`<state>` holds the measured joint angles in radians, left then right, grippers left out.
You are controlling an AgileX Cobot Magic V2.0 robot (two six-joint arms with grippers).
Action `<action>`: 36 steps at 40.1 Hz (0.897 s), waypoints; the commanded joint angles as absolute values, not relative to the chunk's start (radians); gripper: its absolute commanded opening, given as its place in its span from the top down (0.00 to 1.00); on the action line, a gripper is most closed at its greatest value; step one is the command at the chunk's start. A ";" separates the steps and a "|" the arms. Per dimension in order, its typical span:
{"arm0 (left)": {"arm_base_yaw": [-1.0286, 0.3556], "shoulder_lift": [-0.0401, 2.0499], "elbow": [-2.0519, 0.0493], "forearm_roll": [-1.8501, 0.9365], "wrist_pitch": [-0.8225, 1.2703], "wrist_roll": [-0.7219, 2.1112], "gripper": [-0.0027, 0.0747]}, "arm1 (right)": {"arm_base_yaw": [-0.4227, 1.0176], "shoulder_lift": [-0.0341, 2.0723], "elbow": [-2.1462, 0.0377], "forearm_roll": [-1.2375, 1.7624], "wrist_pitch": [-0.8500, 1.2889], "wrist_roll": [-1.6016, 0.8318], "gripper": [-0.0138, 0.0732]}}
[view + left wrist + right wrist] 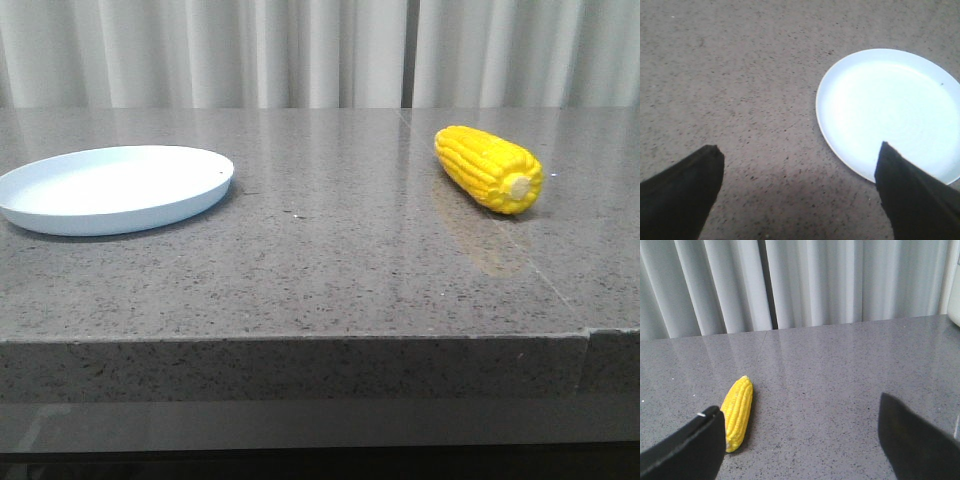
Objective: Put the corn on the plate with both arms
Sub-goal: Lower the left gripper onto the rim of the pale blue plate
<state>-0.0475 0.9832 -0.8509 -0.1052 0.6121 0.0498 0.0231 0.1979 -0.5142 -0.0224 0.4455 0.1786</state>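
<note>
The yellow corn [489, 168] lies on its side on the grey stone table at the right, pale stub end toward the front. The pale blue-white plate [112, 187] sits empty at the left. Neither gripper shows in the front view. In the left wrist view my left gripper [800, 157] is open over bare table, one finger overlapping the plate's [890, 110] near rim. In the right wrist view my right gripper [800, 412] is open and empty, with the corn [737, 412] lying beside one finger [687, 450], apart from it.
The table [330, 260] has a front edge near the bottom of the front view, with a seam at the right. White curtains [320, 50] hang behind the far edge. A pale object's edge [955, 315] shows at the border of the right wrist view.
</note>
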 commanded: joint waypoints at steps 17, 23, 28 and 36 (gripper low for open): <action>-0.153 1.448 -1.129 -0.127 0.610 0.050 0.23 | 0.017 0.215 -0.541 -0.022 0.357 0.174 0.10; -0.153 1.523 -1.160 -0.127 0.600 0.050 0.36 | 0.017 0.215 -0.541 -0.022 0.357 0.174 0.10; -0.153 1.568 -1.166 -0.129 0.604 0.046 0.41 | 0.017 0.215 -0.541 -0.022 0.357 0.174 0.10; -0.153 1.594 -1.168 -0.145 0.606 0.046 0.48 | 0.017 0.215 -0.541 -0.022 0.357 0.174 0.10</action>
<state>-0.1506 1.6234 -1.1363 -0.1261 0.6452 0.0498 0.0231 0.1979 -0.5142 -0.0224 0.4455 0.1786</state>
